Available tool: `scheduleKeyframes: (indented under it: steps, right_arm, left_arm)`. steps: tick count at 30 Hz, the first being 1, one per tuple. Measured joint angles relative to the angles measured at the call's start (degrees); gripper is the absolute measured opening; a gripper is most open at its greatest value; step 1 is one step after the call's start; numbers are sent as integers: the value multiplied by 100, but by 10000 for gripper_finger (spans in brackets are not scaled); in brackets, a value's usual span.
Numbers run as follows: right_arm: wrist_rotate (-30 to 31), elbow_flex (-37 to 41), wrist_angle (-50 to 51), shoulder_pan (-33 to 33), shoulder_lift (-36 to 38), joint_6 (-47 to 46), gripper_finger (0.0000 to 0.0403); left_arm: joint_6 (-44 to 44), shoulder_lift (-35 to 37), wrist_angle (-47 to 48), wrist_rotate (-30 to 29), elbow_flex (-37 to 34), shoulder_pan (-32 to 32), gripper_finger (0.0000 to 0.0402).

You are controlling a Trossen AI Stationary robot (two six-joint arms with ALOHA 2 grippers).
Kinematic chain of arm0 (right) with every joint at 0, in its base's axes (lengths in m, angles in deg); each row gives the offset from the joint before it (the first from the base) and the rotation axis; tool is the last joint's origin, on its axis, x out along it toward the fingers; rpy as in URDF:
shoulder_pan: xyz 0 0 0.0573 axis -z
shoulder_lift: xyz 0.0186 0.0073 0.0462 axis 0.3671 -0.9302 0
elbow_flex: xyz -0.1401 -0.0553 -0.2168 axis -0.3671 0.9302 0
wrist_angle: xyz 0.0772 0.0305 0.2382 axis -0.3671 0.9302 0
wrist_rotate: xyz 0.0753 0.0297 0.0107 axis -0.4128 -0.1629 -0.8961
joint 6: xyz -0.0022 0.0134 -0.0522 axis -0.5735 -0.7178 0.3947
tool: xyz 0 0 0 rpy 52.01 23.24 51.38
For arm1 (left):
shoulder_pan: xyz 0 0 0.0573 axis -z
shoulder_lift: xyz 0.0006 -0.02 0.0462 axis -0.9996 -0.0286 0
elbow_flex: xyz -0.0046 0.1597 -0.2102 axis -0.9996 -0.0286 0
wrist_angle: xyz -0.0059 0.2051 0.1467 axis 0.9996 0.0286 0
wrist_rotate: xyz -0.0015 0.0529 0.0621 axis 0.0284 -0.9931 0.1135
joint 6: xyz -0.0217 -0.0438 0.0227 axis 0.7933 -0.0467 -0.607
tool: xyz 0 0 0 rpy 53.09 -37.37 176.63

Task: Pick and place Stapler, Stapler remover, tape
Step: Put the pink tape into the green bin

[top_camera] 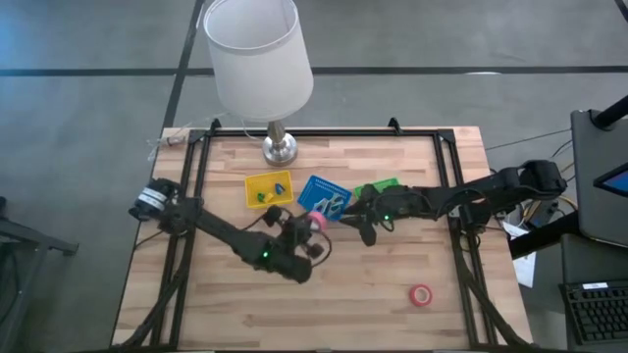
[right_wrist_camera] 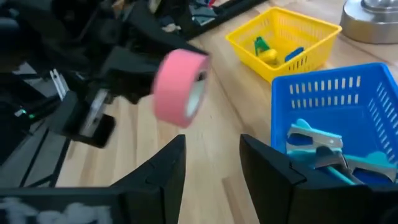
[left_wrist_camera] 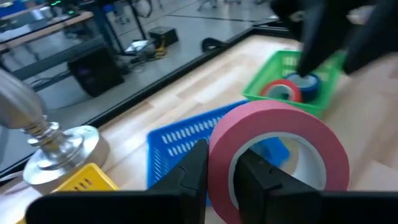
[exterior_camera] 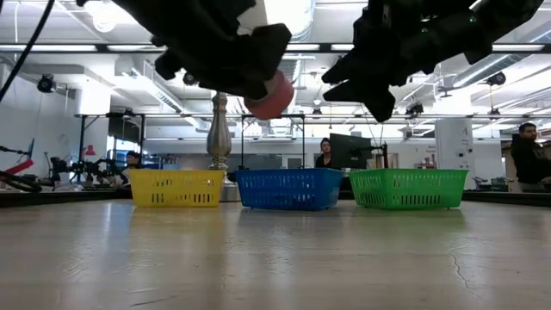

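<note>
1. Toward the bench's (top_camera: 226, 294) left, the yellow tray (top_camera: 268, 187) of slotted plastic is seen, with small yellow, green and blue items inside; a metal-based lamp (top_camera: 279, 147) stands just behind it.
2. Just in front of the trays, the left pincer (left_wrist_camera: 219, 180) is closed on a pink-red tape roll (left_wrist_camera: 273, 155), one finger through the core, one on the outer rim. The roll is held clear above the bench.
3. At centre, the blue tray (right_wrist_camera: 348, 124) is seen to hold pale metal-and-blue elongated pieces, taken to be staplers.
4. Right of it, the green tray (left_wrist_camera: 292, 78) already holds one red and one blue roll. The right pincer (right_wrist_camera: 211, 162) hovers nearby, spread open and empty.
5. Far right, one more red roll (top_camera: 421, 295) lies flat on the wood, well apart.
6. Risk, judged: the smooth, rounded roll may swivel or slip on a thin wall grip; the right arm hangs over the green tray, so a collision is possible.
</note>
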Motion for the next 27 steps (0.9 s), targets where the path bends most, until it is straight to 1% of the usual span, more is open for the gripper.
scheduleKeyframes:
  steps: [5,8,17,19,22,25,27]
  right_arm:
    - [7,0,-144,2,-128,244,156]
    - [18,0,-314,2,-195,442,162]
    - [13,0,-1047,2,-613,450,175]
    - [-138,0,-1255,4,-710,455,177]
    - [-583,0,-1699,3,-824,468,180]
    - [-664,-7,-1974,5,-923,468,181]
    - [-663,-21,-1987,7,-967,468,181]
  left_arm:
    - [-82,0,-245,28,-2,-275,67]
    - [-306,0,-448,34,-2,-309,70]
    - [-723,0,-1068,171,-2,-309,62]
    - [-773,0,-1088,191,-7,-309,64]
    - [-772,-2,-1104,248,-9,-310,67]
    - [-751,-2,-1164,220,-11,-307,68]
    - [-765,-4,-1319,244,-17,-311,67]
